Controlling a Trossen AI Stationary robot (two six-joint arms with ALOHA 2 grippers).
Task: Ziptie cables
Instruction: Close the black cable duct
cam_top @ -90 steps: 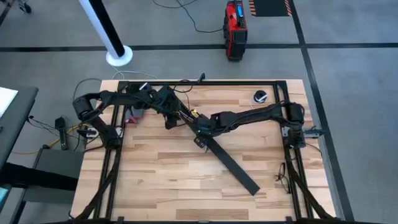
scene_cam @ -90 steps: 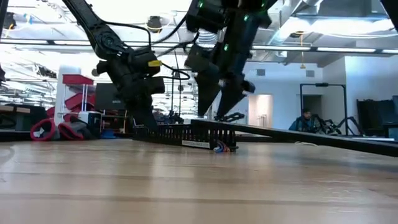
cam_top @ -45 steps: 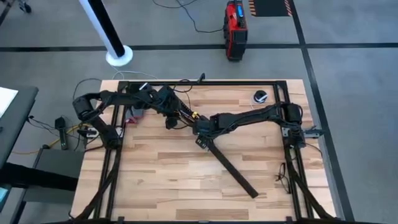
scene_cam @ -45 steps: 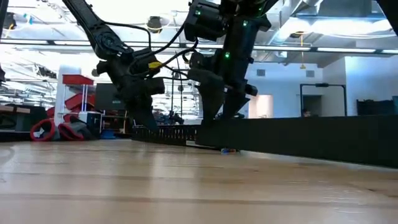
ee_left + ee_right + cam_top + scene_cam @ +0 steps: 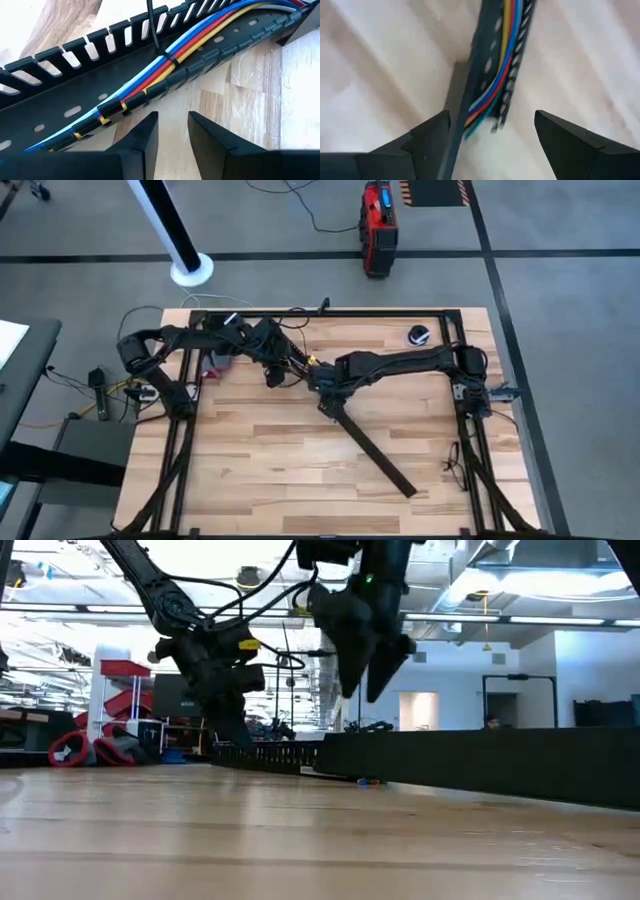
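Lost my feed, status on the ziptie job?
Right gripper raised, jaws open, empty. Left gripper low beside channel, jaws slightly open. Cables in channel, one tie on. Strip alongside.

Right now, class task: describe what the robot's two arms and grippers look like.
Both arms are dark, jointed and slim. The left gripper has two flat black tapered fingers; black cables and a yellow tag run along its arm. The right gripper has broad, pointed black fingers, and a small green light glows on its wrist.

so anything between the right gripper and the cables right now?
Yes, the flat black strip. The right gripper hangs open above the end of the cables, which lie in the slotted channel, with the strip beneath it. The flat black strip lies alongside.
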